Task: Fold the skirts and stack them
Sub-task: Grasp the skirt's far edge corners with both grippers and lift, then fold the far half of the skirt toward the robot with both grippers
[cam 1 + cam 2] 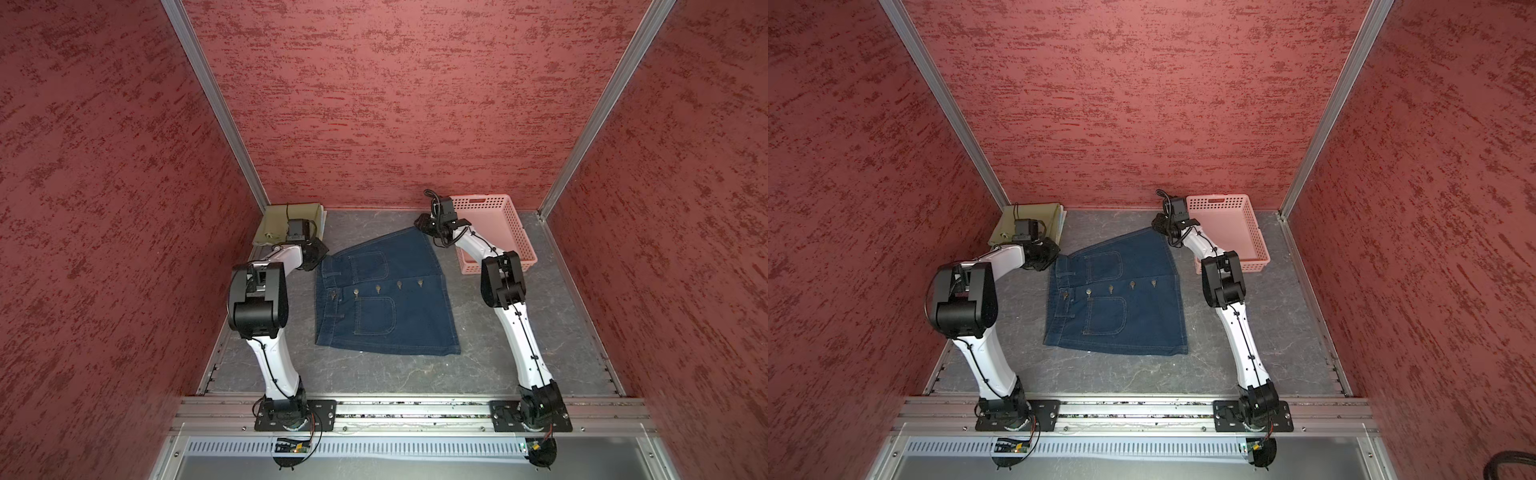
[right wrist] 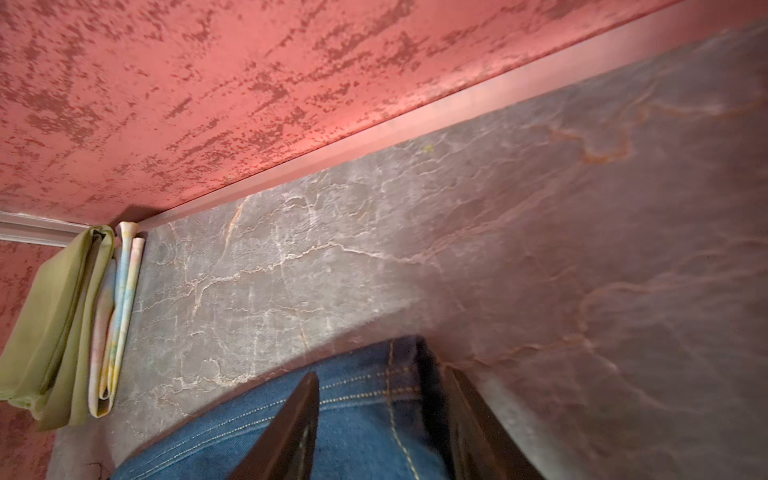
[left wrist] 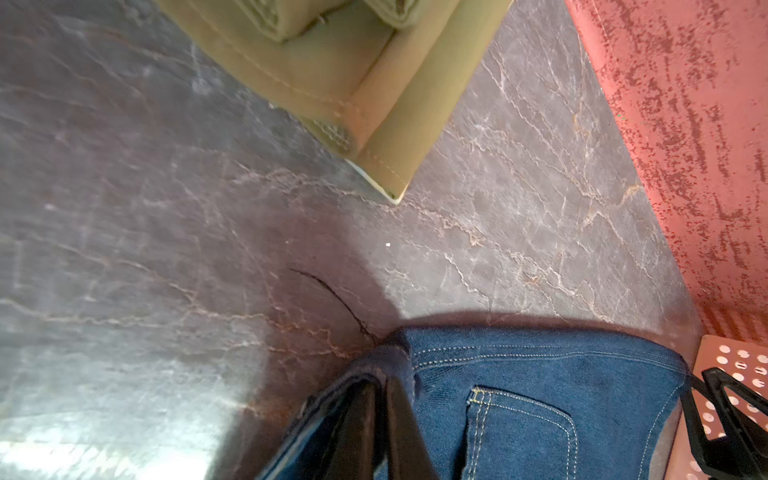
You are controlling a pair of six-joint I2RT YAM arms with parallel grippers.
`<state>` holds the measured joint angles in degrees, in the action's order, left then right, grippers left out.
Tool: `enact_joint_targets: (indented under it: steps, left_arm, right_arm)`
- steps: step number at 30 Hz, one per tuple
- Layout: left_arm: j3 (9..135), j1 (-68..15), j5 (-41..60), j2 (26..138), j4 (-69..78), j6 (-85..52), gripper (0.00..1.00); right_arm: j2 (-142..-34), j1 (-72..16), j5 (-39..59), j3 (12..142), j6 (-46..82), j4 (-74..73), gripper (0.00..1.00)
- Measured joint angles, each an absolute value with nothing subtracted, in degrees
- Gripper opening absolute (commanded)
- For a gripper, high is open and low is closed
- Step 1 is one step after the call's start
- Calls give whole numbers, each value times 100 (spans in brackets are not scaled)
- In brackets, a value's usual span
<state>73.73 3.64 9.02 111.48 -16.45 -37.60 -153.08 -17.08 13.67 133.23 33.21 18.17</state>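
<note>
While the grey marbled table (image 1: 498, 332) is filling the lower middle of both top views, the dark blue denim skirt (image 1: 386, 299) is lying spread flat at its centre. Its button front is facing up, its waistband is pointing toward the left of the frame and its flared hem toward the right. The pink perforated basket (image 1: 521, 232) is sitting empty at the upper right of the table. At the upper left, against the wall, the folded olive-green skirt (image 1: 274, 220) is resting on the folded floral skirt (image 2: 120, 299), so two of three appear finished. The left gripper (image 3: 380, 411) is pinching the upper waistband corner, its fingers pressed together with denim bunched around them. The right gripper (image 2: 380, 378) is standing spread astride the upper hem corner, one finger on the cloth and one just off its edge, not yet gripping. Judging from this, the fold toward the bottom of the frame is about to start, and the risk is lying mostly on the right. Those jaws may catch only the top layer or slide off the thick seam. One corner would then be rising alone and the fold going skew. The heavy denim could also be slipping from the bunched left pinch or dragging toward the basket.
</note>
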Motion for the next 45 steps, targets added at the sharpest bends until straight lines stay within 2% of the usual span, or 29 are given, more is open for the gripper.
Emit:
enact_joint_targets:
  steps: [6, 10, 13, 21, 26, 34, 45]
  left_arm:
    - [7408, 355, 902, 11148, -1651, -3758, 8]
    - [7496, 355, 913, 11148, -1691, -3743, 4]
    - [7568, 357, 921, 11148, -1693, -3743, 0]
    - [7684, 493, 1177, 11107, -1664, -3721, 0]
    - [7671, 598, 1435, 10844, -1599, -3653, 0]
    - [7242, 674, 1811, 9876, -1164, -3614, 0]
    - [5815, 777, 2010, 8807, -609, -3754, 0]
  right_arm:
    - [-15539, -1708, 1498, 13625, 3347, 1863, 14]
    - [-15539, -1708, 1487, 13625, 3293, 1850, 8]
    - [-15537, -1686, 1466, 13625, 3225, 1782, 0]
    - [-15316, -1621, 1431, 13614, 2952, 1584, 0]
    - [-14549, -1603, 1437, 13072, 2735, 1393, 0]
    - [-12680, -1601, 1485, 11384, 2565, 690, 0]
    - [-10029, -1730, 1529, 7874, 2445, -27, 0]
